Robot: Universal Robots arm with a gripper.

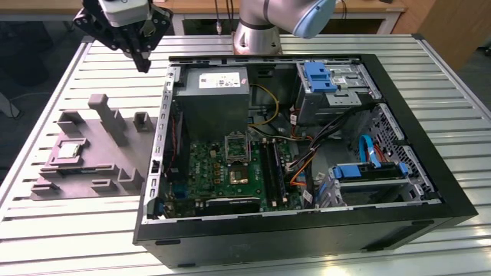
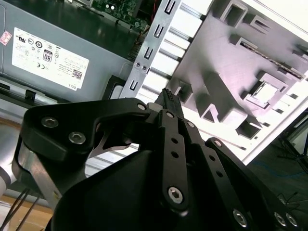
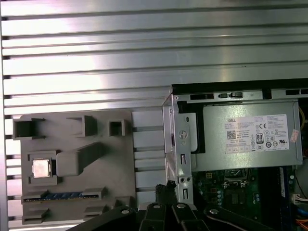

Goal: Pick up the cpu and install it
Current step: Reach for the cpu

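A slatted metal tabletop (image 1: 429, 69) carries an open black computer case (image 1: 307, 241) lying on its side. On the exterior view's left of the case lies a grey moulded tray (image 1: 84, 172), a strip of bare slats between them. Behind the case, the arm's base (image 1: 257, 40) seems bolted on.

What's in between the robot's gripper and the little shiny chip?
In the exterior view, bare table slats and the grey tray's tall post sit between the gripper and the cpu.

The computer case (image 1: 307, 236) sits on the counter (image 1: 69, 241). The tray (image 1: 80, 175) lies just beside the case, on the exterior view's left (the cpu (image 1: 70, 150) rests in one of its recesses).
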